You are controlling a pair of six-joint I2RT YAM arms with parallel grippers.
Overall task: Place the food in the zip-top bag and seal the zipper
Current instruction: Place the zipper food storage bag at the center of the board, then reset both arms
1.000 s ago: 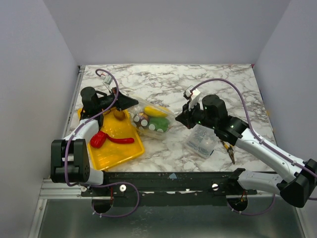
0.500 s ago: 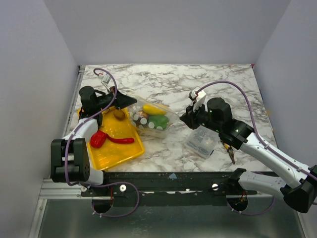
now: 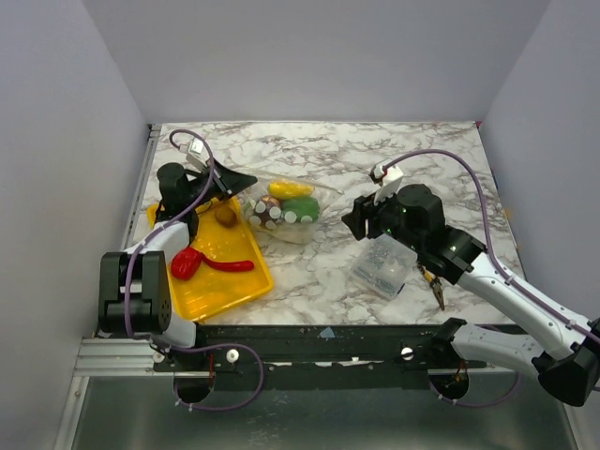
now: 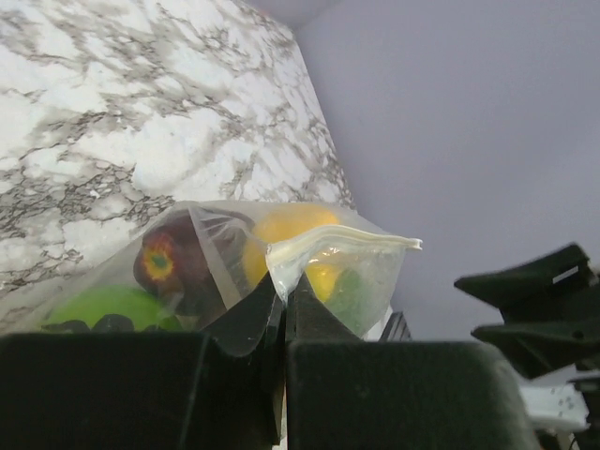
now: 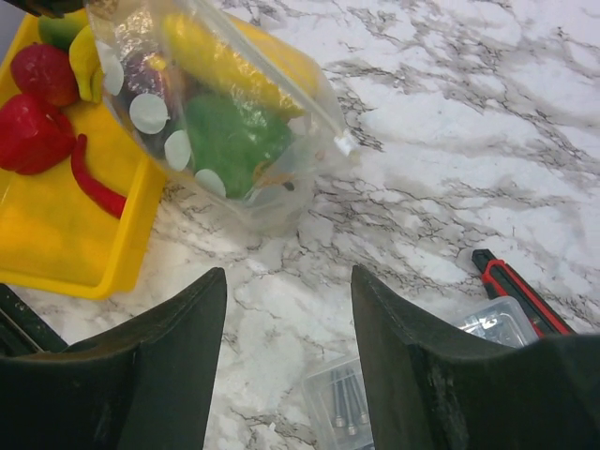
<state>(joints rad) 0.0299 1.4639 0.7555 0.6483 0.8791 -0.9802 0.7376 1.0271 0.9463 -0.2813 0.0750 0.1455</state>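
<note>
Left gripper (image 4: 283, 298): my jaws are pressed together on the wall of the clear zip-top plastic bag (image 4: 216, 253), pinching it just below the whitish closure strip (image 4: 337, 242). The strip's free end sticks out to the right above my fingertips. That corner of the bag is raised.

Bag position, top view: on the white-and-grey marble table (image 3: 319, 150), just beside the right rim of the yellow plastic tray (image 3: 234, 281). I cannot tell whether bag and tray touch.

Bag contents: a yellow toy fruit (image 5: 216, 56), a green toy vegetable (image 5: 230, 131) and a dark red fruit with a flower-like end (image 4: 167, 262). Pale round spots show on the bag wall.

On the tray, outside the bag: a long red toy chili (image 3: 230, 265), a lumpy red toy (image 3: 186, 264) and a small dark red fruit (image 3: 225, 216).

Right gripper (image 5: 289, 277): fingers spread wide with nothing between them, hanging above the table to the right of the bag, apart from it. Near it are a clear plastic box of screws (image 3: 380, 267) and a red-and-black utility knife (image 5: 511, 286).
</note>
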